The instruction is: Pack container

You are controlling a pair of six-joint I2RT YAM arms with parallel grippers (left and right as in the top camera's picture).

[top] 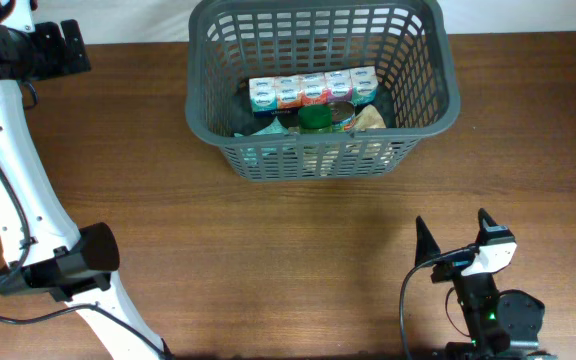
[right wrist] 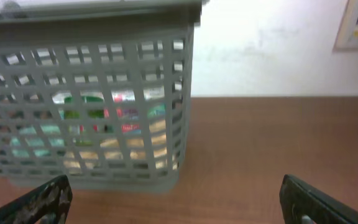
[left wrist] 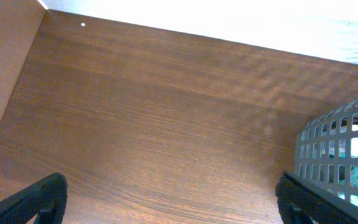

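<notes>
Centrally, the container (top: 318,160) stood at the worktop's (top: 268,270) far edge, holding cartons (top: 313,90) and a green-lidded jar (top: 315,117). The left claw (left wrist: 173,199) gaped empty to its left; the right claw (top: 453,232) gaped empty nearer the front.

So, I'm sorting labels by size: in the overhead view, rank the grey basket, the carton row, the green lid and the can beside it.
1. Basket, by far the largest.
2. Carton row.
3. Green lid and can look about alike; the can is partly hidden, so I won't rank them.
</notes>
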